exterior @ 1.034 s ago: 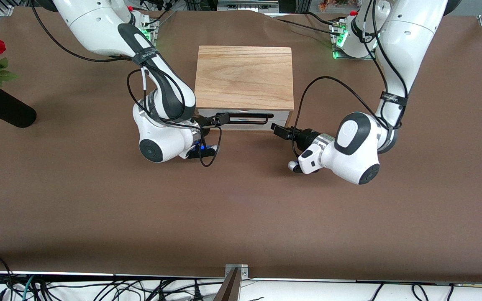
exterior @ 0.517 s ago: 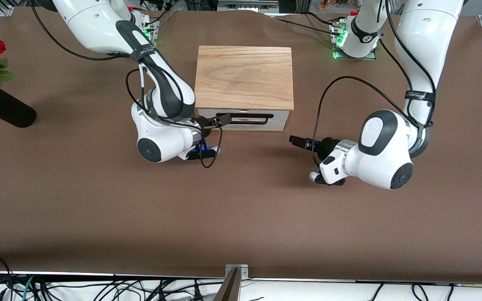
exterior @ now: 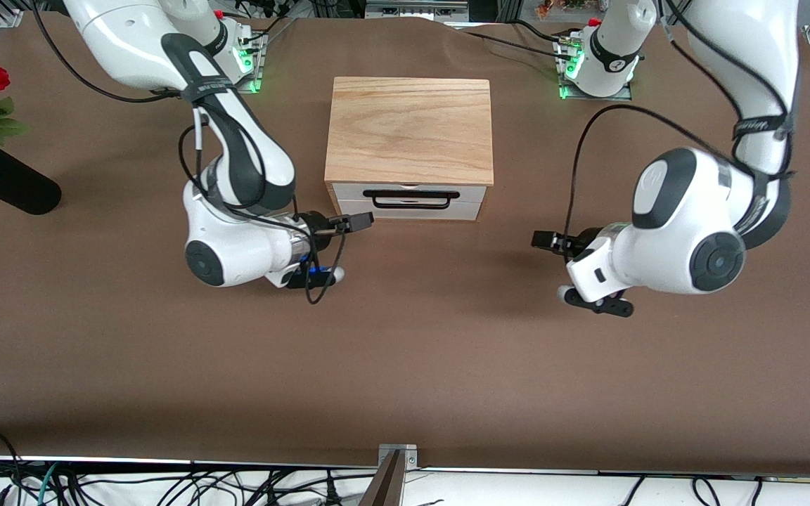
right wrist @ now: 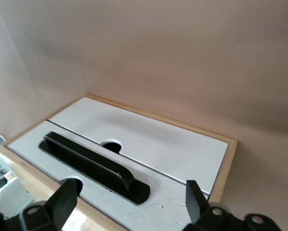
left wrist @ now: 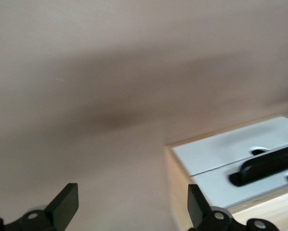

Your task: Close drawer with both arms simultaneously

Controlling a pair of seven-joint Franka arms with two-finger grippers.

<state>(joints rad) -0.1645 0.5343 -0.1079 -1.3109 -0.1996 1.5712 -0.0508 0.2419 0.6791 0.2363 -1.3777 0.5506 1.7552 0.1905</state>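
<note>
The drawer sits pushed in, its white front flush with the wooden box, and its black wire handle is free. My right gripper is open and empty, high over the table beside the box's corner toward the right arm's end. Its wrist view shows the drawer front and the handle just ahead of the open gripper. My left gripper is open and empty, off the box toward the left arm's end. Its wrist view shows the open gripper and the drawer front.
A black vase with red roses lies at the right arm's end of the table. A plain white strip runs under the drawer front. A metal bracket sits at the table's edge nearest the camera. Black cables trail from both arms.
Both grippers have drawn back from the drawer front. The right one has left the handle. The left one has swung well away toward its own end of the table.
</note>
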